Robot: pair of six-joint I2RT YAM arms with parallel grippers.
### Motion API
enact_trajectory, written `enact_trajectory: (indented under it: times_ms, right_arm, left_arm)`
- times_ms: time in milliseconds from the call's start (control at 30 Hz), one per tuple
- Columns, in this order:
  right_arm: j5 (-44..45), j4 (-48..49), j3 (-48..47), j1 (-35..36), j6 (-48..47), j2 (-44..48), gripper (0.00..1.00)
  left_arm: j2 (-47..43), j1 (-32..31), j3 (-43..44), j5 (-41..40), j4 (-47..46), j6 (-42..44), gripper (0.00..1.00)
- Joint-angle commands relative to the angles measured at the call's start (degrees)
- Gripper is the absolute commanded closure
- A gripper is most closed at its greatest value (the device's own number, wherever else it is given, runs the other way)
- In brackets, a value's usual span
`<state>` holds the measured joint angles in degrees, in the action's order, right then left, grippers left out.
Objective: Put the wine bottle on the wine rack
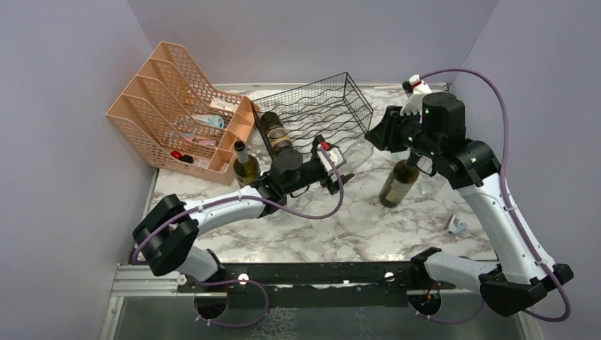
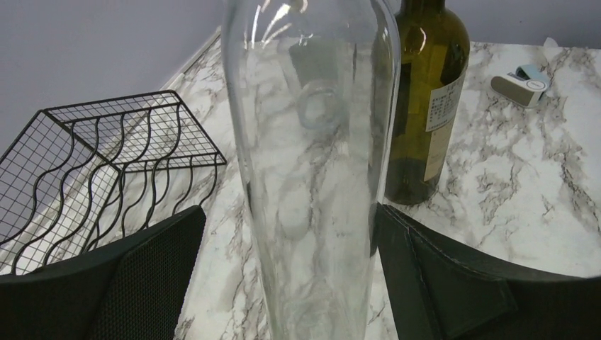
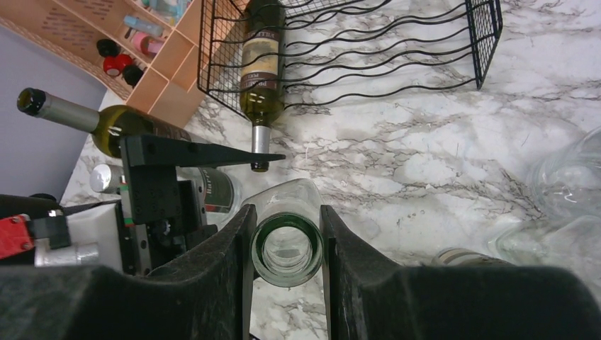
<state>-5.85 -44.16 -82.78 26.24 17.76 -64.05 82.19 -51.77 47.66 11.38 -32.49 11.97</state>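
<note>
The black wire wine rack (image 1: 315,110) stands at the back, with one dark bottle (image 1: 276,134) lying in its left slot. It also shows in the right wrist view (image 3: 397,78). My right gripper (image 1: 411,146) is shut on the neck of a clear glass bottle; its mouth sits between the fingers. A green wine bottle (image 1: 398,183) stands on the table right of the rack. My left gripper (image 1: 339,164) is open around the same clear glass bottle (image 2: 312,142): the right finger (image 2: 439,276) touches it, and the left finger (image 2: 142,276) stands apart.
A peach mesh file organizer (image 1: 177,106) stands at the back left. A wine bottle (image 1: 246,164) stands beside it. Clear glassware (image 3: 567,177) lies right of the green bottle. A small white and blue object (image 1: 456,225) lies near the right arm. Grey walls enclose the table.
</note>
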Motion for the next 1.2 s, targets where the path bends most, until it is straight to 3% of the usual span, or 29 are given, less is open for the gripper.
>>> enact_trajectory:
  times_ms: [0, 433, 667, 733, 800, 933, 1167]
  right_arm:
    - [1.46, 4.87, -3.06, 0.02, 4.76, 2.15, 0.99]
    - [0.90, 6.45, -0.37, -0.03, 8.56, 3.86, 0.99]
    - [2.06, 3.25, -1.13, 0.02, 5.99, 4.08, 0.96]
    - [2.40, 2.51, -0.86, -0.01, 4.69, 4.11, 0.88]
    - [2.29, 1.82, -0.72, 0.04, 3.38, 4.17, 0.70]
    - [2.14, 2.02, 0.21, 0.01, 0.70, 5.79, 0.40]
    - [-0.09, 1.29, 0.51, -0.03, -5.41, 7.73, 0.30]
  left_arm:
    - [2.05, -0.44, -0.10, 2.30, -4.47, 4.40, 0.06]
    - [6.61, -0.44, 1.65, 4.53, -9.21, 11.01, 0.30]
    - [5.71, -0.44, 2.53, 3.71, -9.47, 14.26, 0.72]
    - [4.92, -0.44, 2.55, 4.01, -9.43, 15.92, 0.83]
    - [4.30, -0.44, 2.46, 4.27, -9.36, 18.35, 1.00]
    - [2.75, -0.36, 1.41, 5.15, -9.22, 27.08, 1.00]
    - [3.01, 0.53, 5.73, 7.52, -6.43, 48.83, 1.00]
